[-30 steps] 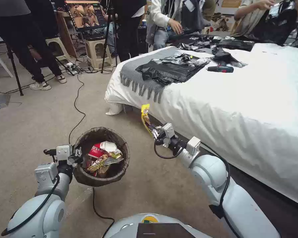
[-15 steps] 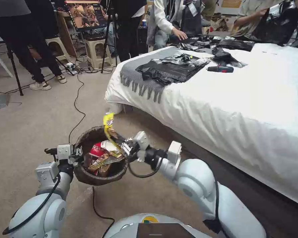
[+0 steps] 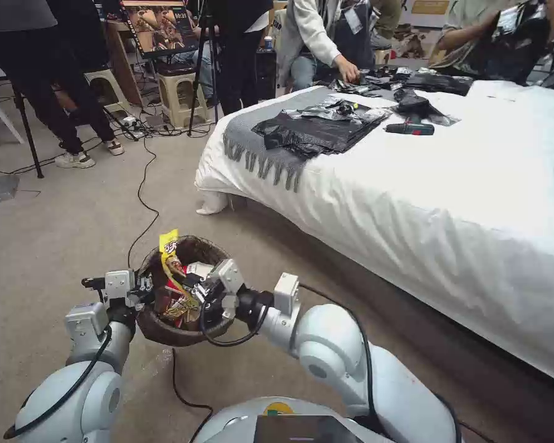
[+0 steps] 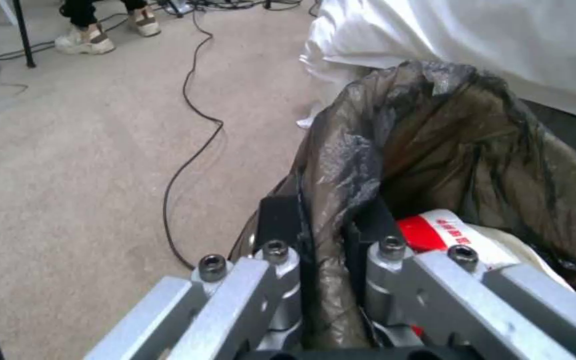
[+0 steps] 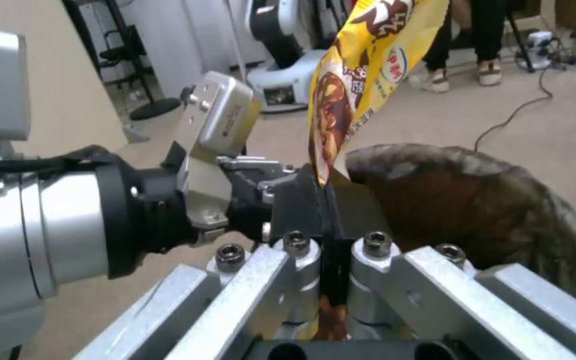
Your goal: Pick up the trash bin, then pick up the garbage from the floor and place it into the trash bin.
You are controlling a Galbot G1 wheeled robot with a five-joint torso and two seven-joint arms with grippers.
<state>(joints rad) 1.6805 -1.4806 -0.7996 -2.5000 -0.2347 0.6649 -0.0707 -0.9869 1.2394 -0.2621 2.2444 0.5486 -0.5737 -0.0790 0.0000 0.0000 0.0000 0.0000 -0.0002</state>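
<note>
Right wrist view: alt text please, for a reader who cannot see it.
The right gripper is shut on a yellow snack wrapper that stands up from its jaws, just over the bag-lined trash bin. The left gripper grips the bin's rim.

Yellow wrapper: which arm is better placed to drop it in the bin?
Right. The right pincer already grips the yellow wrapper over the trash bin; the left pincer is clamped on the bin's rim.
</note>
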